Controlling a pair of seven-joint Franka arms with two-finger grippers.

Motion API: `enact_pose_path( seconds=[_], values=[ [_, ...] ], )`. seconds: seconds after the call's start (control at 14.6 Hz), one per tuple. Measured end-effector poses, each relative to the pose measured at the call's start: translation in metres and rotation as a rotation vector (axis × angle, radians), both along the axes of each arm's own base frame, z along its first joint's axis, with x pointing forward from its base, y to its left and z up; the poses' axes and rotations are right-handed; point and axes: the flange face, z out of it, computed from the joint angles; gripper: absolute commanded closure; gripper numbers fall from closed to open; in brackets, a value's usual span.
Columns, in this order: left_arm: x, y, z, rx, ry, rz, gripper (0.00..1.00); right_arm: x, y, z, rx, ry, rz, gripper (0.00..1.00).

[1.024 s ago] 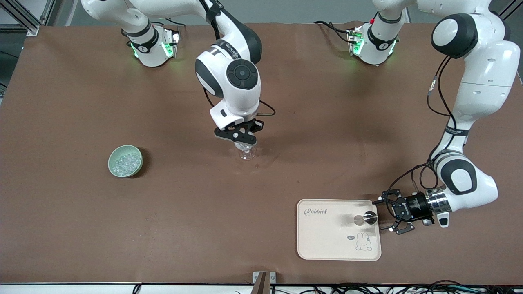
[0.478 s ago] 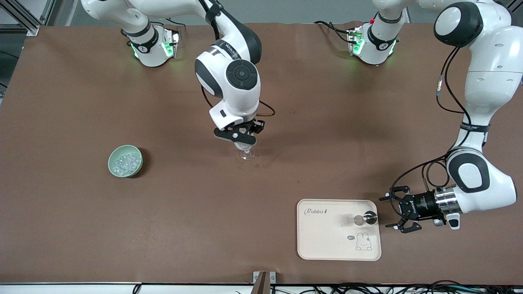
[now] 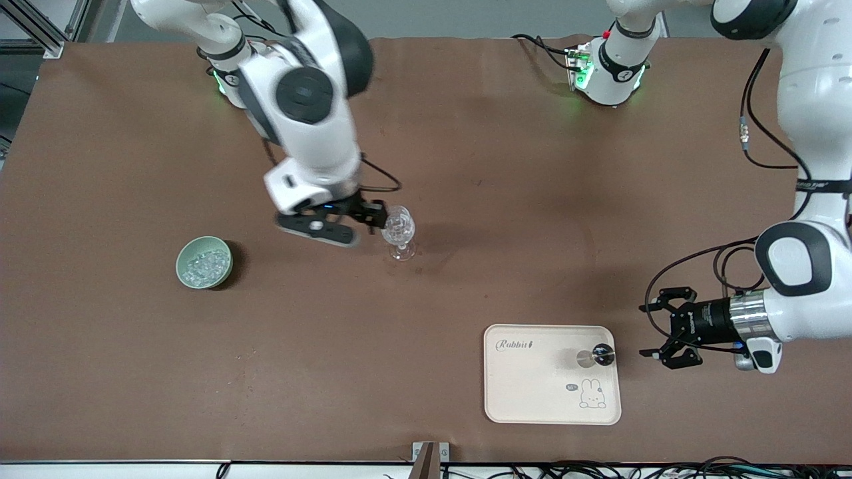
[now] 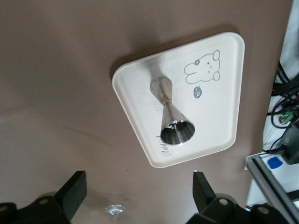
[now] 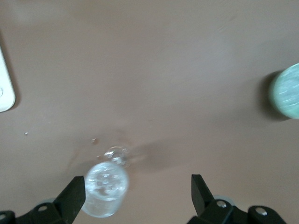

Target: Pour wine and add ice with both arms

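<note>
A clear wine glass (image 3: 399, 233) stands mid-table, with glassy chunks showing inside its bowl. It also shows in the right wrist view (image 5: 106, 189). My right gripper (image 3: 339, 226) is open and empty, high beside the glass toward the right arm's end; in its wrist view (image 5: 138, 196) the glass sits by one finger. The ice (image 3: 203, 264) fills a pale green bowl (image 3: 181, 254). My left gripper (image 3: 647, 330) is open and empty, raised and tilted beside the tray at the left arm's end, also shown in its wrist view (image 4: 138, 191).
A cream rabbit tray (image 3: 532, 386), also in the left wrist view (image 4: 219, 93), holds a steel jigger (image 3: 596, 357) (image 4: 170, 116) standing upright. The green bowl (image 5: 286, 91) shows at the edge of the right wrist view. A small glitter (image 4: 114, 210) lies on the brown table.
My right gripper has moved off the top of the wine glass toward the bowl's end. My left gripper has drawn back from the tray toward the left arm's end.
</note>
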Motion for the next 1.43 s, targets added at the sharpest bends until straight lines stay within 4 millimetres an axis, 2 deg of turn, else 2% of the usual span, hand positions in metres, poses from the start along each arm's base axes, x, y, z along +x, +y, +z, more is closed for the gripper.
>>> enact_pose_path(
  seconds=[0.2,0.34,0.55,0.75,0.89,1.02,1.16,1.43],
  values=[
    [-0.012,-0.031,0.048,0.17,-0.067,-0.168,0.0,0.004,-0.105,0.075,-0.006,-0.007,-0.032,0.0],
    [-0.023,-0.051,0.08,0.272,-0.12,-0.307,0.0,0.004,-0.174,0.107,-0.01,-0.012,-0.035,0.0],
    [-0.043,-0.061,0.133,0.353,-0.195,-0.476,0.0,0.005,-0.271,0.126,-0.025,0.013,-0.002,0.0],
    [-0.065,-0.058,0.186,0.429,-0.259,-0.65,0.0,0.0,-0.35,0.129,-0.037,0.042,0.052,0.0],
    [-0.083,-0.06,0.217,0.468,-0.284,-0.747,0.0,-0.007,-0.379,0.125,-0.036,0.059,0.077,0.0],
    [-0.1,-0.066,0.245,0.495,-0.313,-0.827,0.0,-0.013,-0.392,0.118,-0.019,0.064,0.073,0.0],
    [-0.118,-0.072,0.264,0.534,-0.334,-0.92,0.0,-0.017,-0.397,0.114,-0.006,0.067,0.075,0.0],
    [-0.162,-0.069,0.279,0.563,-0.341,-1.098,0.0,-0.02,-0.391,0.117,-0.004,0.064,0.088,0.0]
  ],
)
